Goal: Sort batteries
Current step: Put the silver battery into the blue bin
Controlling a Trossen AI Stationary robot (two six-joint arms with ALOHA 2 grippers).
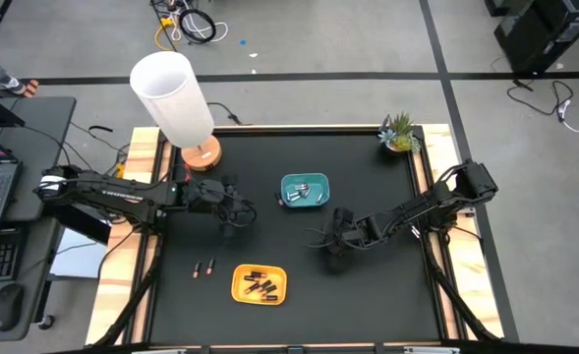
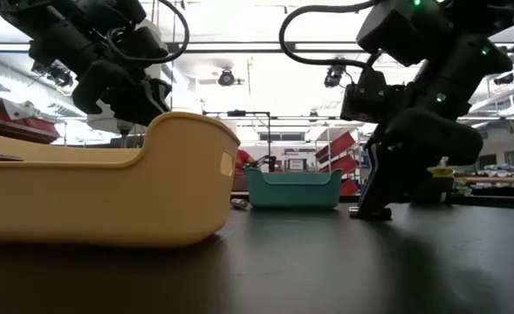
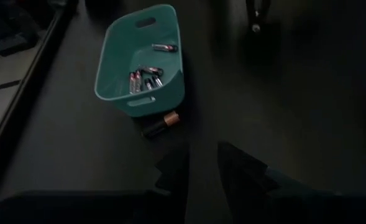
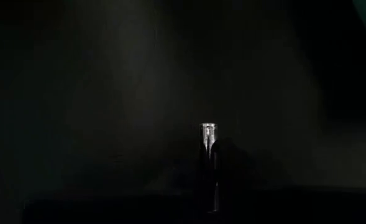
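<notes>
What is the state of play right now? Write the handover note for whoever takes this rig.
Left claw: open, empty, hanging over the table on the left side of the teal tray.
Right claw: down at the table on the right side of the yellow tray; a silver-tipped battery shows right at it, grip unclear.
Done: several batteries lie in each tray.
Left: a copper-ended battery beside the teal tray, and two loose batteries on the left side of the yellow tray.
</notes>
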